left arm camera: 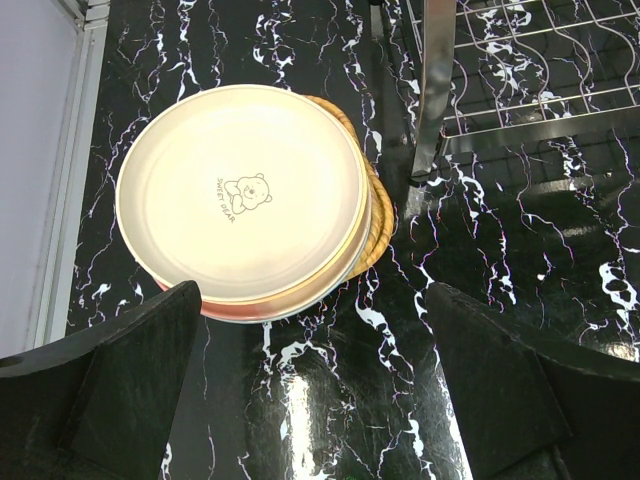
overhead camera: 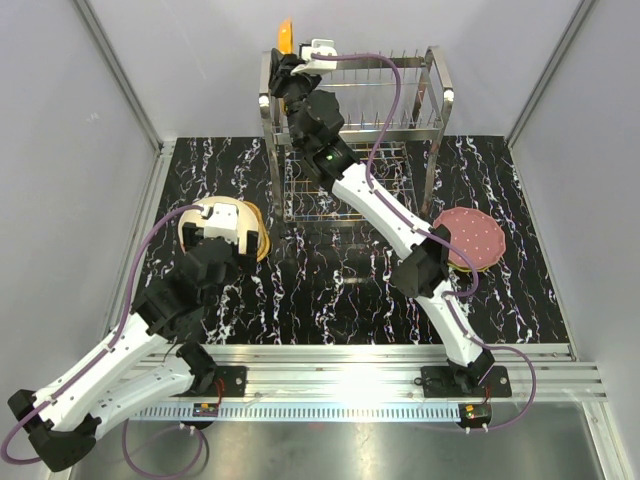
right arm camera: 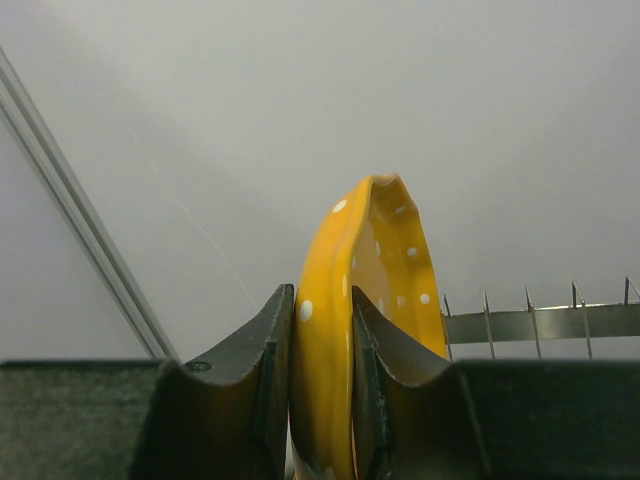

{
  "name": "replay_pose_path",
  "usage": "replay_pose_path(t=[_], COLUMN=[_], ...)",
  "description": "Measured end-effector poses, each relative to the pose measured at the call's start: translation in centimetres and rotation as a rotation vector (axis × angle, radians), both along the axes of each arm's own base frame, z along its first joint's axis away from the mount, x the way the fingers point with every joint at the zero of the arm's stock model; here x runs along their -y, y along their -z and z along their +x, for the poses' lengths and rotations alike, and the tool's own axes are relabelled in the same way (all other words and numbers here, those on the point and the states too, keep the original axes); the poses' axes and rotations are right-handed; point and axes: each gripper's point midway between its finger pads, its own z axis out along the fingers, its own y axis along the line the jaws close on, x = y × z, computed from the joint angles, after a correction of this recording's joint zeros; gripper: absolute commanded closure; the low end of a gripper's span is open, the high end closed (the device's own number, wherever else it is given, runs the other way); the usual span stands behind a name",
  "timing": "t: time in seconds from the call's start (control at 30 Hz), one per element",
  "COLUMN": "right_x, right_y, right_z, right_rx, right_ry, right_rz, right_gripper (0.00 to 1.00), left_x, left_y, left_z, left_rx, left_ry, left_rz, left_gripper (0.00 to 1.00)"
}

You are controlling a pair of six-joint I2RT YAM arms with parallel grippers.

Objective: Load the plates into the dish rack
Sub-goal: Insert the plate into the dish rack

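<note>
Table: my black, white-veined marble top.
Left: plate stack, cream one uppermost.
Right: pink dotted plate on others.
Far side: dish rack, standing.

Arms: my left arm and right arm, white shells, black joints.
Cables: purple, one along each arm.
Bases: black plates screwed to a silver rail.
Claw fingers: matte black, wedge-shaped.
Light: small green dot on my right arm.

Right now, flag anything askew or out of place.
Only this: the cream plate sits off-centre, so the tan plate beneath pokes out on one side. Nothing spilled or broken. The orange plate sits straight in the right gripper.
</note>
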Motion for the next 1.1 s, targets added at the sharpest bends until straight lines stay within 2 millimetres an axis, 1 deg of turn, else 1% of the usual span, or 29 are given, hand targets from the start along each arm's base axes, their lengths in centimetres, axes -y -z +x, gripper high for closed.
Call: replay_pose_path(t=[0.07,0.23,0.27,0.3,0.33,0.37,0.47,0.5,0.57,0.6,0.63,0.7,0.73,0.83,1.0,1.1], right_x=[-0.1,-0.9,-1.0,-1.1,-1.1,-1.1,-1.1,-1.1,-0.9,-0.8,-0.6,-0.3,0.0,1.2,3.0,3.5], right_y=[0.2,1.8,2.0,2.0,1.9,1.9,1.9,1.9,2.0,1.8,1.5,0.6,0.0,-2.2,-5.2,-5.7], right_z=[0.0,-0.1,-0.3,-0.5,-0.6,-0.7,-0.9,-0.9,-0.9,-1.1,-1.3,-1.8,-2.2,-3.4,-4.9,-5.3], right_rx=[0.000,-0.025,-0.019,-0.014,-0.011,-0.009,0.000,0.003,0.004,0.009,0.015,0.029,0.038,0.070,0.114,0.118], right_ry=[0.000,0.000,0.001,0.001,0.003,0.004,0.007,0.008,0.013,0.015,0.016,0.017,0.016,0.025,0.037,0.039], right_rz=[-0.006,-0.056,-0.065,-0.071,-0.076,-0.077,-0.076,-0.074,-0.073,-0.068,-0.063,-0.047,-0.039,-0.003,0.050,0.058], right_gripper=[0.92,0.86,0.82,0.81,0.80,0.76,0.69,0.64,0.61,0.58,0.49,0.43,0.38,0.28,0.25,0.25], left_x=[0.0,0.0,0.0,0.0,0.0,0.0,0.0,0.0,0.0,0.0,0.0,0.0,0.0,0.0,0.0,0.0], left_y=[0.0,0.0,0.0,0.0,0.0,0.0,0.0,0.0,0.0,0.0,0.0,0.0,0.0,0.0,0.0,0.0], left_z=[0.0,0.0,0.0,0.0,0.0,0.0,0.0,0.0,0.0,0.0,0.0,0.0,0.0,0.0,0.0,0.0], left_rx=[0.000,0.000,0.000,0.000,0.000,0.000,0.000,0.000,0.000,0.000,0.000,0.000,0.000,0.000,0.000,0.000], left_ry=[0.000,0.000,0.000,0.000,0.000,0.000,0.000,0.000,0.000,0.000,0.000,0.000,0.000,0.000,0.000,0.000], left_rz=[0.000,0.000,0.000,0.000,0.000,0.000,0.000,0.000,0.000,0.000,0.000,0.000,0.000,0.000,0.000,0.000], left_gripper=[0.01,0.01,0.01,0.01,0.01,0.01,0.01,0.01,0.01,0.01,0.01,0.01,0.01,0.01,0.01,0.01])
